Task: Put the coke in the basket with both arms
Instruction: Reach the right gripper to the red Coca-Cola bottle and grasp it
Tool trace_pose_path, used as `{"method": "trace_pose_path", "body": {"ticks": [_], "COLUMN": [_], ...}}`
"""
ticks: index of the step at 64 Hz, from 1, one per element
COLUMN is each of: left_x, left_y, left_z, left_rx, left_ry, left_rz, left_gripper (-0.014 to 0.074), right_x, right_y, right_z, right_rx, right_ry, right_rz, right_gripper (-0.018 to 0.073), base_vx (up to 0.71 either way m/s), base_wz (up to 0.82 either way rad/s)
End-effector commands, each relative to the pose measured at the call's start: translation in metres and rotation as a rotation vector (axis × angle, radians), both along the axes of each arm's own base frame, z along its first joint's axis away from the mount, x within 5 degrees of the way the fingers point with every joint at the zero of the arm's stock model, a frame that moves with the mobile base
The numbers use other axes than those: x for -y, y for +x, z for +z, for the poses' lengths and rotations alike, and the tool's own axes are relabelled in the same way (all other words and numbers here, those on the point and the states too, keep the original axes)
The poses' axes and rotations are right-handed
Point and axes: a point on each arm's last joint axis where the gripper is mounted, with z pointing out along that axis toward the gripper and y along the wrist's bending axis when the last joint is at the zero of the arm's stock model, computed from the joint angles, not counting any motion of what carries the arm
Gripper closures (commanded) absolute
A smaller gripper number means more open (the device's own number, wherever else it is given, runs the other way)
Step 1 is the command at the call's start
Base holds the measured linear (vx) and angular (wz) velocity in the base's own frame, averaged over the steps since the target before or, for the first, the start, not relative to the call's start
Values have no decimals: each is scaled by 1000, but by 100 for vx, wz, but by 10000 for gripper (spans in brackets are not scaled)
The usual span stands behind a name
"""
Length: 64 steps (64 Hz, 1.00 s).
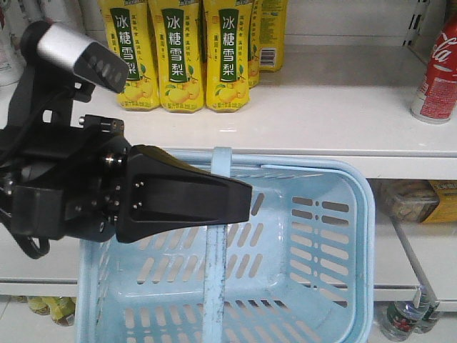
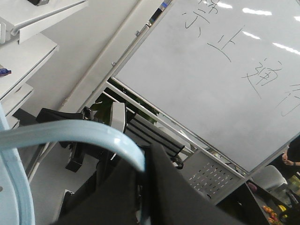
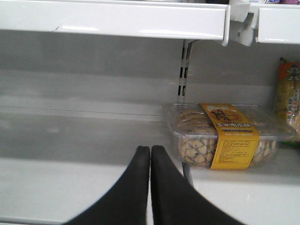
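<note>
Up on the white shelf (image 1: pixel 321 107), far right and clipped by the frame edge, stands the coke (image 1: pixel 437 71), upright with its red label showing, well apart from both arms. Nobody's on it yet. Just below the shelf's front edge sits the basket (image 1: pixel 357 187), open mouth showing and nothing visible inside, and the left claw (image 1: pixel 235 204) is doing the work there. The left wrist view shows its two black fingers pinched narrow on the pale blue handle (image 1: pixel 214 286), which runs straight into the gap between them. My read is that the left arm is holding the basket close under the shelf so the bottle has only a short trip in. Right claw (image 3: pixel 150 150)? Fingers pressed together with nothing between them, and it's aimed into a lower shelf at a clear tub of biscuits (image 3: pixel 225 136) with a yellow band, not at the coke at all. So the pick looks unstarted: that claw would need to rise, open wide and line up on the bottle. The yellow drink bottles (image 1: pixel 182 57) stand well left of the coke, so there's little risk of a knock.
</note>
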Motion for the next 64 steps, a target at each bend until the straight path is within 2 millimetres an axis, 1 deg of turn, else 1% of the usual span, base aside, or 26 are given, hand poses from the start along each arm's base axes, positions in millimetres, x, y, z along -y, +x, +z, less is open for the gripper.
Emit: {"method": "trace_pose_path", "body": {"ticks": [1,21,26,29,34,42,47,50,53,57,60,64], "left_x": [-5,-5,-5,-5,-5,-5,-5,-5,-5,-5,-5,-5], "left_y": [-17,-17,-17,-17,-17,-17,-17,-17,-17,-17,-17,-17], "left_z": [25,25,25,25,25,25,25,25,25,25,25,25], "left_rx": [23,23,23,23,23,23,23,23,23,23,23,23], "left_ry": [-130,-130,-130,-130,-130,-130,-130,-130,-130,-130,-130,-130], "left_rz": [-91,-91,-91,-91,-91,-91,-91,-91,-91,-91,-91,-91], "left_gripper": [603,603,603,603,603,603,603,603,603,603,603,603], "right_x": [-2,-2,-5,-6,-6,-4,-2,-1,-1,-4,-7,-11], "right_y": [-1,-1,-1,-2,-3,-6,-8,-10,-13,-18,-21,-27], "right_z": [4,6,13,18,26,35,41,46,51,67,80,103], "right_rx": [70,93,159,208,289,380,443,497,539,586,595,590], "right_ry": [-18,-2,163,329,518,671,811,853,859,793,706,512], "right_rz": [16,24,50,71,102,134,157,180,203,243,262,264], "right_gripper": [564,564,564,564,564,564,564,564,564,563,561,549], "base_vx": [0,0,0,0,0,0,0,0,0,0,0,0], "base_wz": [0,0,0,0,0,0,0,0,0,0,0,0]}}
